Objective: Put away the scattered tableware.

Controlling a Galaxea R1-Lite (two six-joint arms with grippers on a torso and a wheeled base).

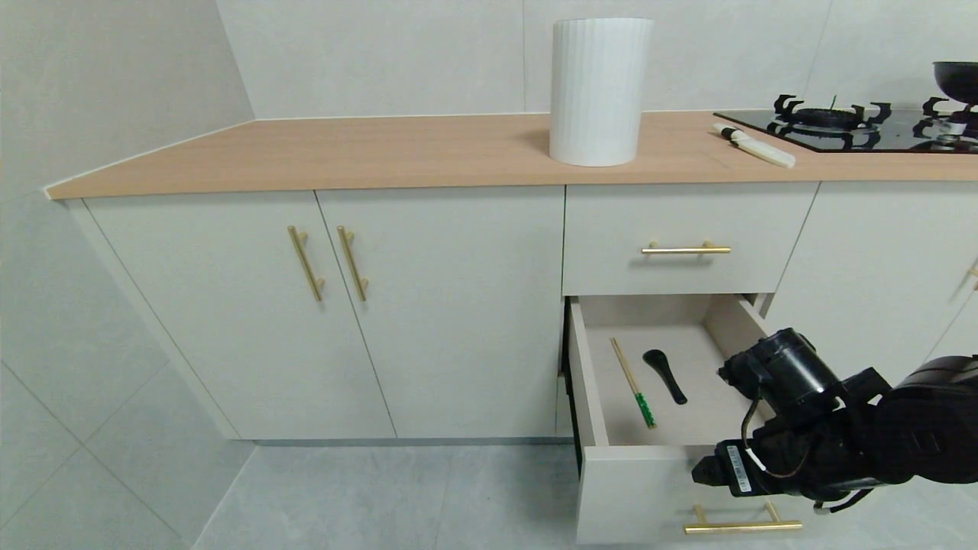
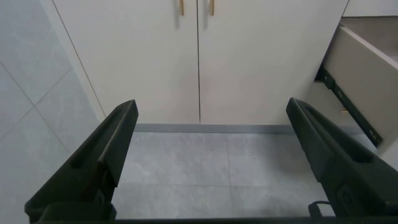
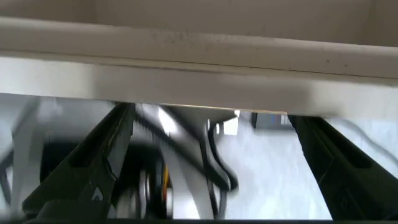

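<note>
On the table [image 1: 382, 153] a canister [image 1: 597, 92] stood; right of it lay a knife [image 1: 755, 145], and farther right the stove [image 1: 840, 126]. Under the table, two cabinet doors [image 1: 328, 305] stood left of a closed drawer [image 1: 688, 229]. Below that, the open drawer [image 1: 587, 382] held chopsticks [image 1: 633, 382] left of a spoon [image 1: 665, 374], apart. The right gripper [image 3: 210, 118] was at the front of the open drawer.

light: bright, soft, even all over
shadows: faint one beside the white canister [image 1: 600, 92], drawer [image 1: 649, 312] interior a touch dimmer
glare: mild sheen on the black hob [image 1: 856, 136]
</note>
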